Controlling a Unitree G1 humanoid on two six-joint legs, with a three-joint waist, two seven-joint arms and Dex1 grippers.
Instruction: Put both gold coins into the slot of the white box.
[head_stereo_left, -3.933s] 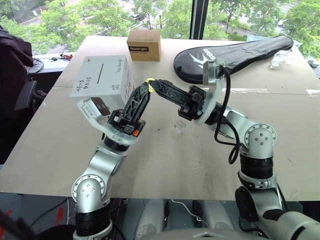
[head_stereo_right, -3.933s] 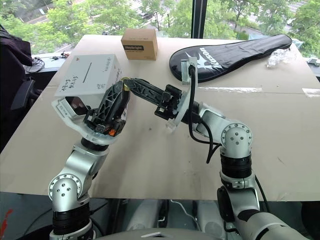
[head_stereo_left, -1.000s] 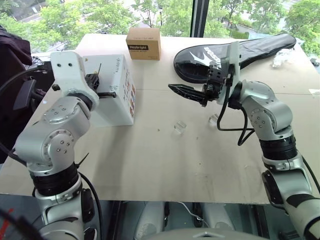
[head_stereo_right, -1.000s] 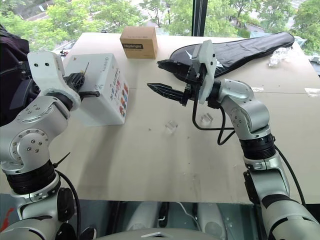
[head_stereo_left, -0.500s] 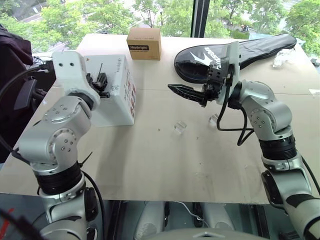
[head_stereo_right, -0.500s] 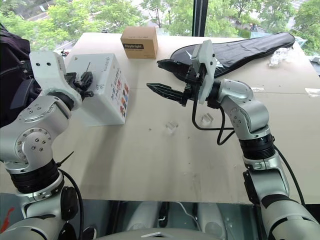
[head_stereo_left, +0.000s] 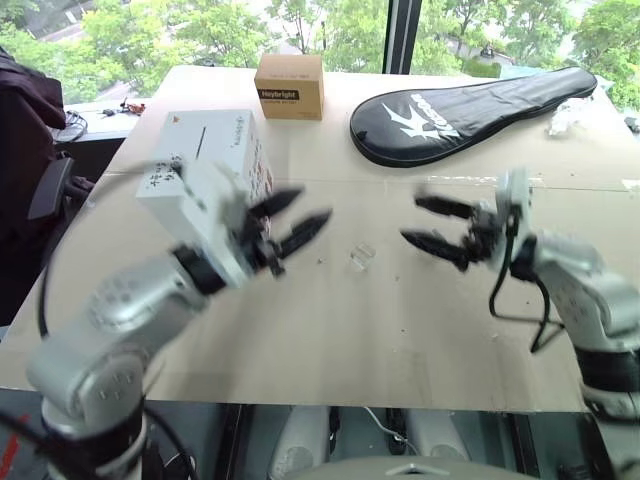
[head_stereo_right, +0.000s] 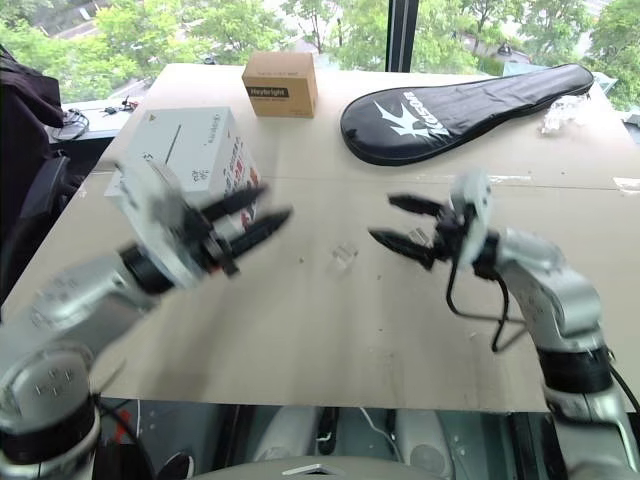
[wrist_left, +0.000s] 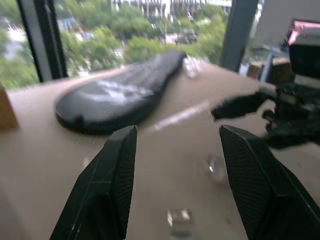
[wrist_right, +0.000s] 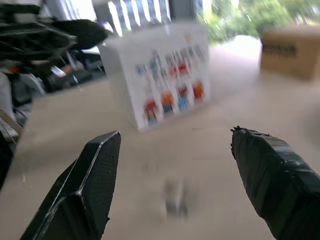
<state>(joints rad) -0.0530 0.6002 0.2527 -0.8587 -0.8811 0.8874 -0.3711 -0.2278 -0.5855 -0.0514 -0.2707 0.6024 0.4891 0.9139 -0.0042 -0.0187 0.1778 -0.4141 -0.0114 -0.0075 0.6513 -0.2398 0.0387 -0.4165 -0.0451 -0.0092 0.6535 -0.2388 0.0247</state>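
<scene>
the white box stands on the table, its slot a dark line across the top and colourful print on the side facing the table's middle. the left gripper hovers just in front of the white box, fingers spread and empty. a small glassy piece lies on the table beyond the left gripper from the box. the right gripper hangs past that piece, fingers apart, empty. a brown box sits behind the white box, a black racket cover to the right of it.
</scene>
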